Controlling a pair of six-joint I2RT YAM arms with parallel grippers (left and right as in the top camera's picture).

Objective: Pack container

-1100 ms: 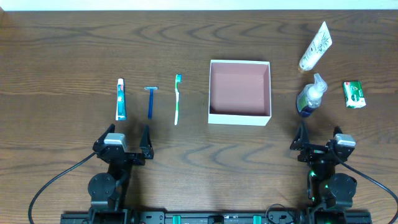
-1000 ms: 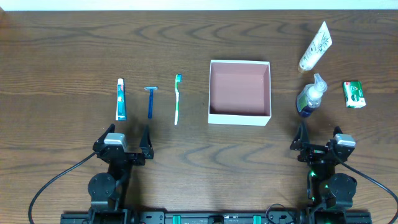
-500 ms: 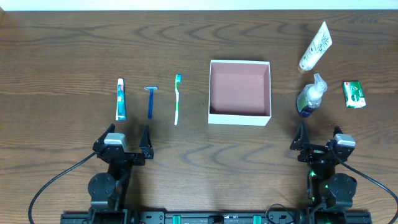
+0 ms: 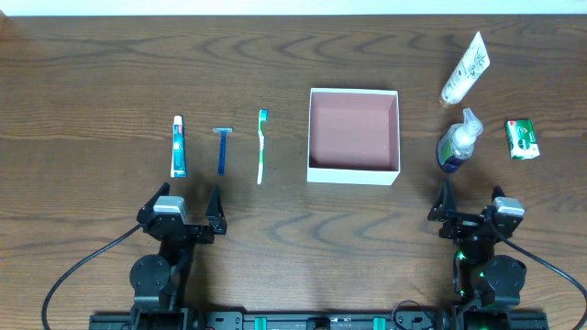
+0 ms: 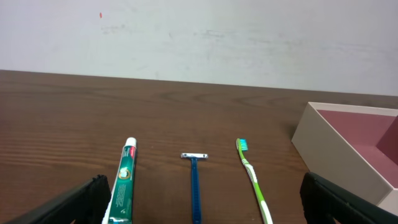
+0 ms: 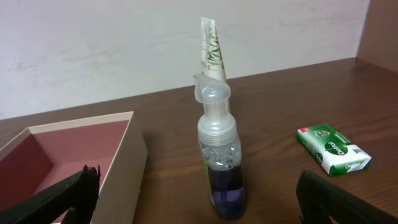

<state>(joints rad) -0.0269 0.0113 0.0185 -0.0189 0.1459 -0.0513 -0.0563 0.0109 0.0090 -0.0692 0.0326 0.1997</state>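
The container (image 4: 354, 170) is a square white-walled box with a pink-brown floor at the table's middle; it also shows in the left wrist view (image 5: 323, 134) and the right wrist view (image 6: 127, 146). It holds nothing. Left of it lie a toothpaste tube (image 4: 179, 147) (image 5: 123, 180), a blue razor (image 4: 221, 149) (image 5: 194, 180) and a green toothbrush (image 4: 261, 145) (image 5: 252, 177). Right of it stand a pump bottle (image 4: 457, 142) (image 6: 219, 155), a white tube (image 4: 466, 67) (image 6: 211, 53) and a green soap box (image 4: 522, 139) (image 6: 333, 148). My left gripper (image 4: 186, 206) (image 5: 202, 202) and right gripper (image 4: 470, 203) (image 6: 196, 196) are open and empty near the front edge.
A pale wall runs behind the table's far edge (image 5: 199, 37). Black cables (image 4: 83, 266) trail from both grippers at the front. Bare wood lies between the grippers and the rows of toiletries.
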